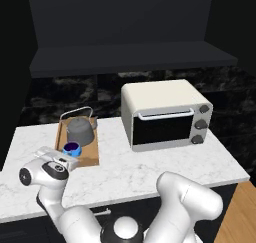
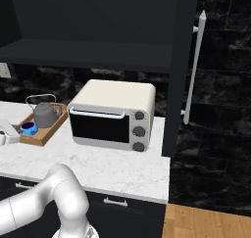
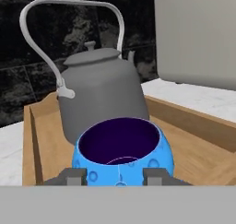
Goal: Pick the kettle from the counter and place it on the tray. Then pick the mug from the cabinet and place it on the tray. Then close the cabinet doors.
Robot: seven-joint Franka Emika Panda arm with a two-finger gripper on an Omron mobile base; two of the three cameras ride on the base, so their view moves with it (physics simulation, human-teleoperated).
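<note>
The dark-grey kettle [image 1: 80, 131] [image 2: 45, 115] [image 3: 101, 98] stands upright on the wooden tray [image 1: 93, 160] [image 2: 47, 132] [image 3: 193, 144], which lies at the left of the white counter [image 1: 145, 169]. The blue mug [image 1: 72, 149] [image 2: 29, 128] [image 3: 122, 151] sits on the tray just in front of the kettle. My gripper [image 1: 68, 157] [image 3: 115, 178] is low at the mug's near side. Its two fingertips [image 3: 71, 177] stand apart against the mug's lower wall, open. Above, the black cabinet [image 1: 130, 57] is open, its shelf bare, and one cabinet door [image 2: 181, 60] stands swung out at the right.
A cream toaster oven [image 1: 165, 114] [image 2: 112, 114] stands on the counter right of the tray. The open door's long silver handle [image 2: 194, 65] hangs beyond the counter's right end. Dark drawers run under the counter, with wooden floor at the lower right.
</note>
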